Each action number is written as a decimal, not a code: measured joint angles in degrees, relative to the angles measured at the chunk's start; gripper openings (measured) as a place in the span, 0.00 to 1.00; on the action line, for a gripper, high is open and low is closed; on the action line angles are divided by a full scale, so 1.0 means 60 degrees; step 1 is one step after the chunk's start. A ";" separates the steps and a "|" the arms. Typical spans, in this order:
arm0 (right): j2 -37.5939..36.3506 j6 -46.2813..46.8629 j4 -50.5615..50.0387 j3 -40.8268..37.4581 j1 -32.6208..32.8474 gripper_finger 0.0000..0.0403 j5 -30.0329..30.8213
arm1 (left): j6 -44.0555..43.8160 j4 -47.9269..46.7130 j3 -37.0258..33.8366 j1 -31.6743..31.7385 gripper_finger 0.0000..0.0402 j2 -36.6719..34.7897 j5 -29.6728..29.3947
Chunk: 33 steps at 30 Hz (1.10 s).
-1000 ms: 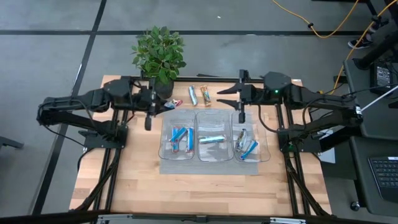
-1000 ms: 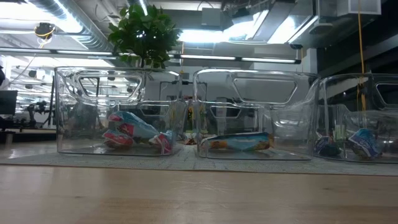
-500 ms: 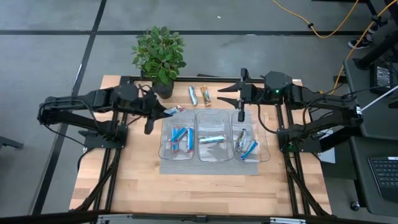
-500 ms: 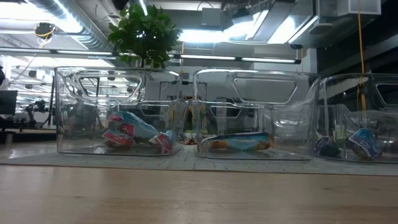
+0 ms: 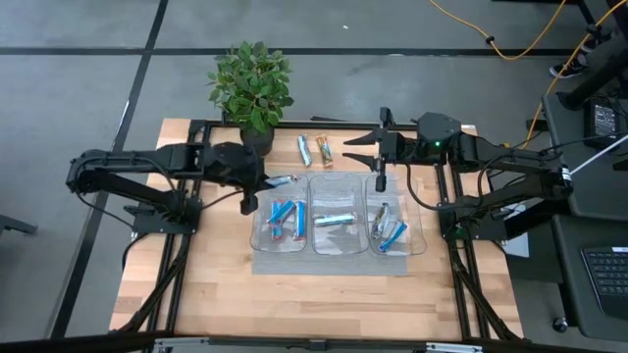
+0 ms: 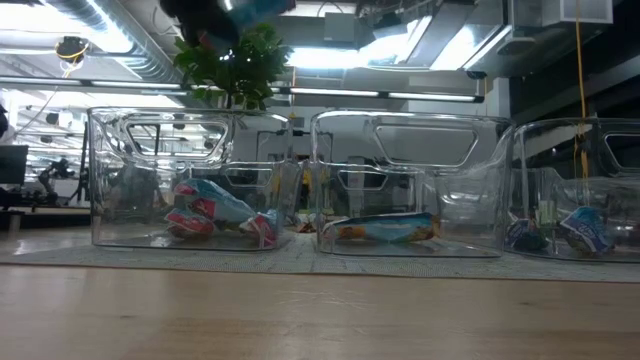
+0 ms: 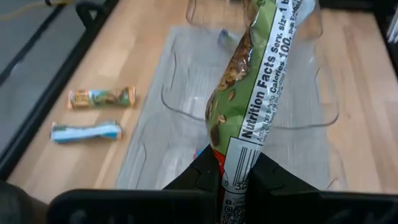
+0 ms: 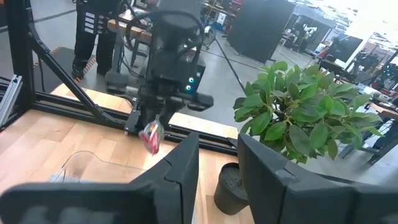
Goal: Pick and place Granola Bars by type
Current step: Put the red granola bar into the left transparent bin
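My left gripper [image 5: 263,182] is shut on a green-and-red wrapped granola bar [image 7: 255,81], just above the far left corner of the left clear bin [image 5: 263,235]. It also shows at the top of the low view [image 6: 215,15]. The left bin holds several blue-and-red bars [image 5: 285,216], the middle bin [image 5: 316,245] one silver-blue bar [image 5: 334,219], and the right bin [image 5: 420,235] a few bars [image 5: 389,227]. Two more bars [image 5: 304,149] [image 5: 324,149] lie flat on the table behind the bins. My right gripper [image 8: 217,168] is open and empty above the right bin's far edge. My left gripper pinches one end of the green-and-red bar [image 7: 235,163] between its two fingers. The fingers come slanting down from the table's left. The bar sticks out beyond the fingertips, lifted clear, tilted over the left bin's far left corner.
A potted plant [image 5: 252,86] stands at the table's far edge, just behind my left gripper. The bins sit on a grey mat [image 5: 329,263]. Bare wood [image 5: 324,304] lies near the front edge. A person's legs [image 8: 93,31] show beyond the table.
My left gripper has come down over the left bin's far left corner, with hardly any level movement, carrying the bar clear of the table. It has come into the top of the low view.
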 joint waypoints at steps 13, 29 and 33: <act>0.0003 0.0009 -0.0007 -0.0004 0.0002 0.28 0.0001 | 0.0004 -0.0695 0.0000 0.0000 0.07 0.1388 0.0004; 0.0003 0.0041 -0.0428 -0.0007 0.0000 0.28 -0.0003 | 0.1097 -0.1411 0.0004 0.0036 0.06 0.3746 -0.0171; 0.0003 0.0023 -0.0448 -0.0011 0.0000 0.28 -0.0003 | 0.1265 -0.1422 0.0004 0.0036 0.07 0.4312 -0.0171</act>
